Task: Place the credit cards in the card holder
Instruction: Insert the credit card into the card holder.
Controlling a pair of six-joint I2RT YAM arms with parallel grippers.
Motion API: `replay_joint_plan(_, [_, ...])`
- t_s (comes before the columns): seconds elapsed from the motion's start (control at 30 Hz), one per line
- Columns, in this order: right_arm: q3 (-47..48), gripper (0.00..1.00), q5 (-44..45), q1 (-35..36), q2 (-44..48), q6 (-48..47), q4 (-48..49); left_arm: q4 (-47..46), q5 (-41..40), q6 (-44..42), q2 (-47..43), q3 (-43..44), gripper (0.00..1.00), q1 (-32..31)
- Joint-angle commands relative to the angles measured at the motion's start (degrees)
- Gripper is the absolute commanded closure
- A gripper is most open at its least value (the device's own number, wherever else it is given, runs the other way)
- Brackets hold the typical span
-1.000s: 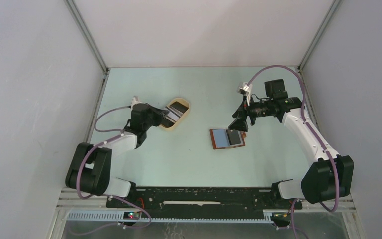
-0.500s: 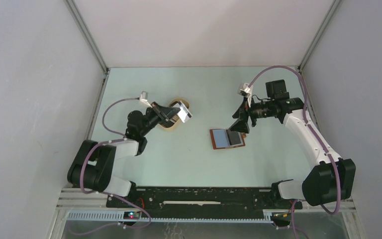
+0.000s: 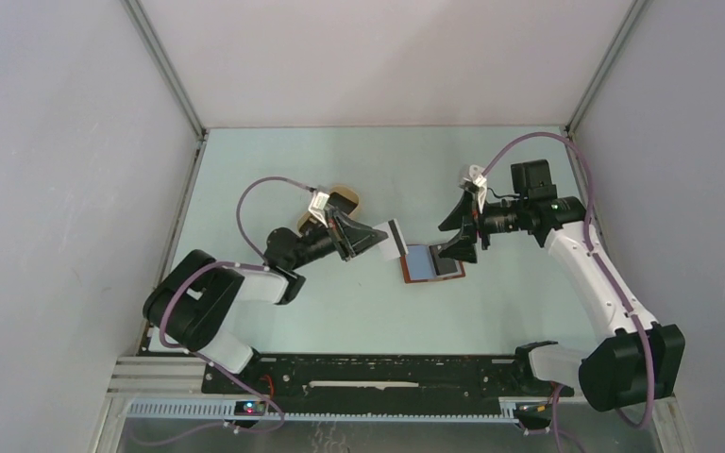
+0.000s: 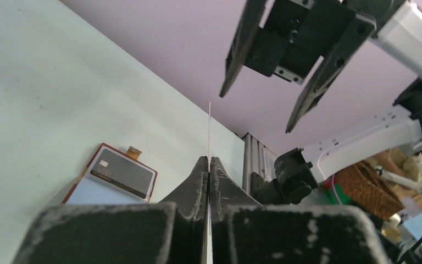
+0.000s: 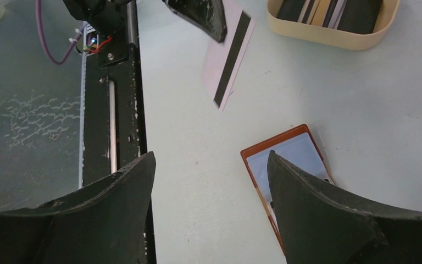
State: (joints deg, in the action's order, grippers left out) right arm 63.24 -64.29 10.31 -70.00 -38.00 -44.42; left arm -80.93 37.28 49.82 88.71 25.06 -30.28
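Now, left gripper (image 3: 380,238): clamped on a white, dark-striped card (image 3: 396,240), held off the desk (image 3: 340,307), just left of the holder (image 3: 431,263).
Right gripper (image 3: 457,233): wide open, empty, over the holder.
Holder: open flat; pale blue and dark cards on it.
Tray (image 5: 329,39): more cards inside.

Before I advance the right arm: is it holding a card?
No, the right jaws stand open and empty; the left jaws pinch the striped card.
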Motion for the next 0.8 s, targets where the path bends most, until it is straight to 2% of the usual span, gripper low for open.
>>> replay_joint_plan(0.0, [-0.06,0.17,-2.49,2.33,-1.02,0.6,1.37,-4.26,-0.89,-8.58,-0.83,0.95,1.0,-3.91])
replay_joint_plan(0.13, [-0.13,0.17,-1.49,5.89,-2.88,0.21,1.42,-4.24,-2.42,-10.79,0.85,1.4,1.0,-6.54])
replay_joint_plan(0.47, [-0.13,0.19,-2.0,8.5,-5.85,4.68,3.95,-3.72,-3.29,-14.75,1.44,1.13,1.0,-9.03])
replay_joint_plan(0.67, [-0.08,0.23,-1.31,8.5,-5.6,9.1,6.55,-3.54,-1.68,-15.37,2.01,1.95,1.0,-10.36])
replay_joint_plan(0.77, [-0.11,0.3,-2.99,8.48,-6.16,11.09,7.43,-3.45,-0.7,-15.21,2.75,2.68,1.0,-10.87])
